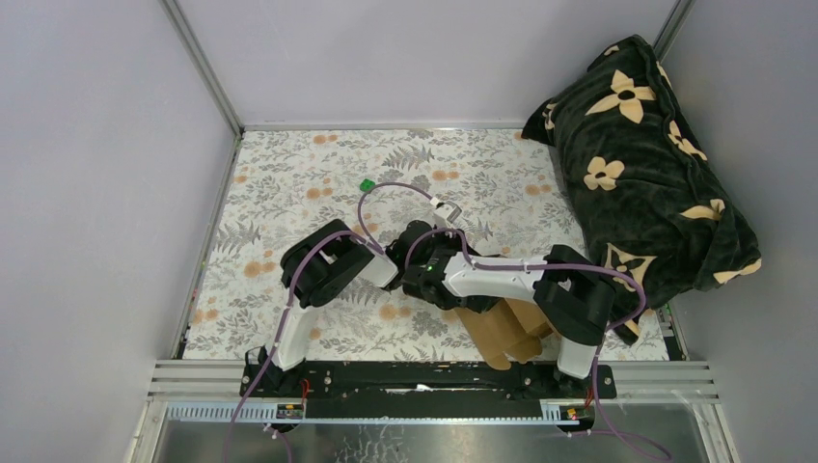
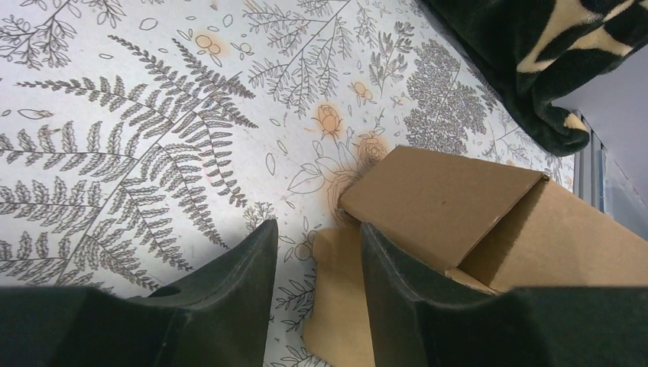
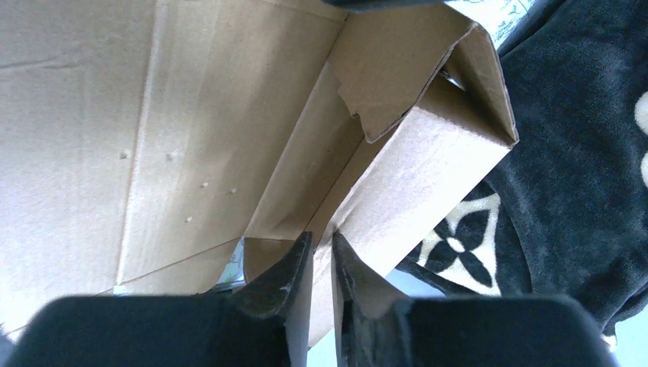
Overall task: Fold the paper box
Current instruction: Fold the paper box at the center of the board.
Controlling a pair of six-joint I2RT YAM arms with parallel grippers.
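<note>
The paper box (image 1: pixel 497 333) is plain brown cardboard, partly folded, lying near the front right of the table under my right arm. In the left wrist view its folded-up part (image 2: pixel 447 199) rises on the right. A flat flap (image 2: pixel 340 298) lies on the cloth under my left gripper (image 2: pixel 317 233), which stands open with nothing clamped. In the right wrist view I look into the box's inside (image 3: pixel 191 130). My right gripper (image 3: pixel 321 243) has its jaws a narrow gap apart at one side wall (image 3: pixel 428 168), and I see cardboard through the gap.
A dark pillow with cream flowers (image 1: pixel 646 183) lies along the right side, close to the box. A tiny green cube (image 1: pixel 367 183) sits far back on the floral cloth (image 1: pixel 289 193). Grey walls enclose the table, and a metal rail (image 1: pixel 424 371) runs along the near edge.
</note>
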